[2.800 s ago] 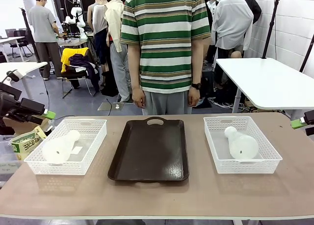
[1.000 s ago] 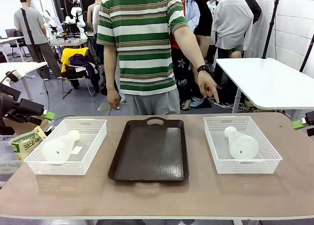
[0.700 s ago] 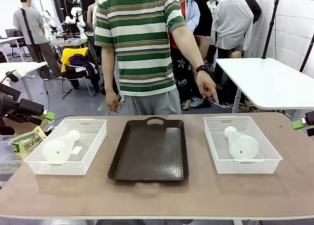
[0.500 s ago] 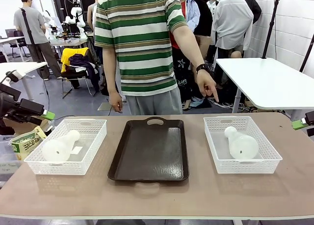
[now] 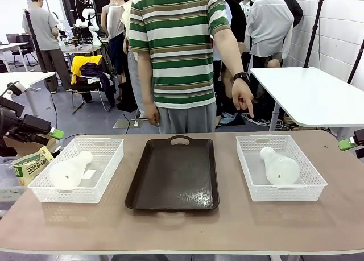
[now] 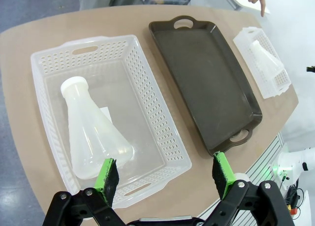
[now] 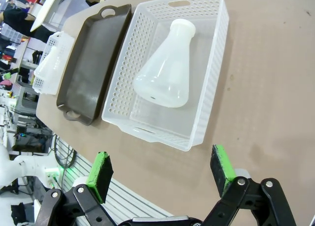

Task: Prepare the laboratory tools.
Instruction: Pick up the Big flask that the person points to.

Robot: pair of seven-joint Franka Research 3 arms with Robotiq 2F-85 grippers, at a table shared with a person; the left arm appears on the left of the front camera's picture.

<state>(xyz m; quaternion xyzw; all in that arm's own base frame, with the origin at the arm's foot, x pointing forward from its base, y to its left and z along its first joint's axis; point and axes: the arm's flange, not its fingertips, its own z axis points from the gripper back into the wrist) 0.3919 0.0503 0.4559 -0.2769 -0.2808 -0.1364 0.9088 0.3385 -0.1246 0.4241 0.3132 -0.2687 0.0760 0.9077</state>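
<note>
One flask [image 5: 280, 169] is lying on its side in the right basket [image 5: 284, 194], neck aiming away toward the person's pointing hand [image 5: 243, 99]. The right arm's jaws are standing open and empty nearest it; the left arm's jaws, open too, are facing the other flask [image 6: 91, 132] in the left basket [image 6: 162, 132].

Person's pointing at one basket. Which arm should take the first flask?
Right, most likely. The person's hand points down toward the basket on the robot's right. The right gripper is open, with that basket's flask lying ahead of its fingers.
</note>
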